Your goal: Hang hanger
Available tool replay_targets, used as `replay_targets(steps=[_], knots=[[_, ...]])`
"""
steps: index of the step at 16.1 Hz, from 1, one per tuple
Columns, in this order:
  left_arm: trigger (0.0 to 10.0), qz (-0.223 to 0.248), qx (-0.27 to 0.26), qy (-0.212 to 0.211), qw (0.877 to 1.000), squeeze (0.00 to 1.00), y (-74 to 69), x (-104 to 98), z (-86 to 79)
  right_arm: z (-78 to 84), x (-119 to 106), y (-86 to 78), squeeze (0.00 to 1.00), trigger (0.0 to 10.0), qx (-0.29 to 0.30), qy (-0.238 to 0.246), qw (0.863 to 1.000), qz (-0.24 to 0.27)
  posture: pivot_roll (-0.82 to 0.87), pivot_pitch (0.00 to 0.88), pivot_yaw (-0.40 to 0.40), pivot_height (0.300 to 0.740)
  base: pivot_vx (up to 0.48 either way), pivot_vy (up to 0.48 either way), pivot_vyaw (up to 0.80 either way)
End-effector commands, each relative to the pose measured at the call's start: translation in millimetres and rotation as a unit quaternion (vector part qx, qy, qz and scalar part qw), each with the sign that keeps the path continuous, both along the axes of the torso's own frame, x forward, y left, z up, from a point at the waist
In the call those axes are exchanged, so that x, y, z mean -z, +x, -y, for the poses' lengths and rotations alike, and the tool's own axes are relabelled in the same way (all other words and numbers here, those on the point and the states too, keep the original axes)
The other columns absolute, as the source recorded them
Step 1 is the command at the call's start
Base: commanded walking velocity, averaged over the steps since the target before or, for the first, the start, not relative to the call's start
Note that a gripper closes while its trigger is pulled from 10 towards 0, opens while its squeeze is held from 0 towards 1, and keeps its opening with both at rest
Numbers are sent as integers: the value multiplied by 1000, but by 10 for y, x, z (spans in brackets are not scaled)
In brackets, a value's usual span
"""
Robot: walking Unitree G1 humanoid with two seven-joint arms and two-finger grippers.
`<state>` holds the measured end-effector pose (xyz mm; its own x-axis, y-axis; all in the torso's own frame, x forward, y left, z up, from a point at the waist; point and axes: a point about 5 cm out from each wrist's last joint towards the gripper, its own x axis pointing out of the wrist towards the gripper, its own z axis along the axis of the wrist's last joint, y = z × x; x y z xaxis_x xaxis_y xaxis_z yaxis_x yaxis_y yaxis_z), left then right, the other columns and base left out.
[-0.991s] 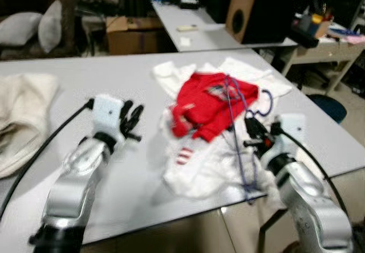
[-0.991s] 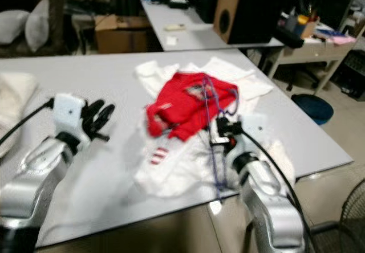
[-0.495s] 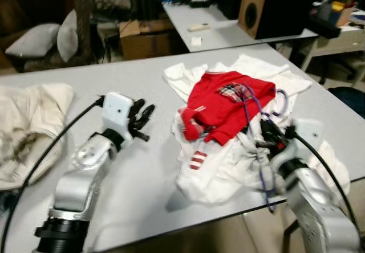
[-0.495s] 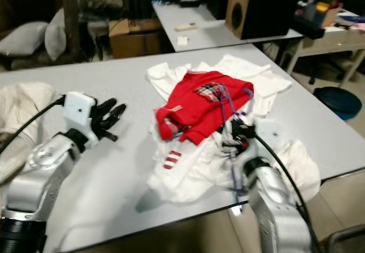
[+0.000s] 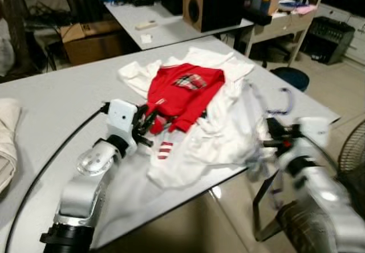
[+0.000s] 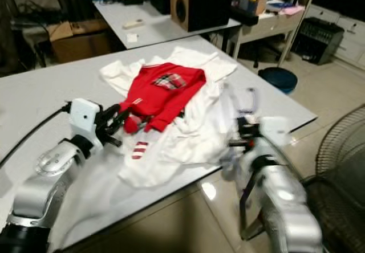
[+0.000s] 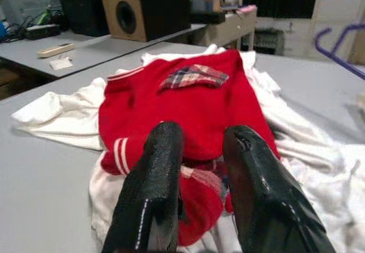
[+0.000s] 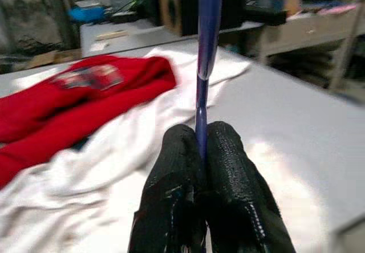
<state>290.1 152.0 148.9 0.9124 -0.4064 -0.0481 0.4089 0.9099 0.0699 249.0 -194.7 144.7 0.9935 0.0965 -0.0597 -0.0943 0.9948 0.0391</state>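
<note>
Right pincer (image 8: pixel 199 150) clenched on purple hanger (image 8: pixel 206 48), lifted beside table (image 5: pixel 51 102) edge | left pincer (image 7: pixel 197 150) released, over red sweater (image 7: pixel 182 105) | hanger in hand, not yet hung; no rail in sight.

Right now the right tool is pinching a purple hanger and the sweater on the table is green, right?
Not quite. The right tool does pinch the purple hanger, but the sweater on the table is red, as the left wrist view shows.
</note>
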Motion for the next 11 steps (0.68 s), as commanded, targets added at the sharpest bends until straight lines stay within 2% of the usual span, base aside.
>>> replay_targets(steps=[1, 3, 6, 9, 11], knots=[[10000, -12, -29, -7, 999, 1000, 43, 3, -124, -47, -52, 21, 0, 10000, -25, 3, 1000, 8, -13, 0, 22, 740, 0, 0, 0], [10000, -5, -22, -2, 1000, 1000, 106, -17, -108, 17, -88, 12, 0, 10000, -37, 2, 999, 4, -20, 0, 18, 740, 0, 0, 0], [10000, -9, 6, 7, 1000, 1000, 178, -1, -42, 4, -87, 4, 0, 10000, -47, -1, 999, 1, -16, 0, 12, 740, 0, 0, 0], [10000, -10, 20, -16, 1000, 1000, 276, -37, 27, -65, -70, 13, 0, 10000, -58, -1, 998, -3, -12, 0, 17, 740, 0, 0, 0], [10000, -8, 57, -36, 998, 965, 314, -79, 131, -106, -54, 7, 0, 10000, -62, 1, 998, -5, -14, 0, 25, 740, 0, 0, 0]])
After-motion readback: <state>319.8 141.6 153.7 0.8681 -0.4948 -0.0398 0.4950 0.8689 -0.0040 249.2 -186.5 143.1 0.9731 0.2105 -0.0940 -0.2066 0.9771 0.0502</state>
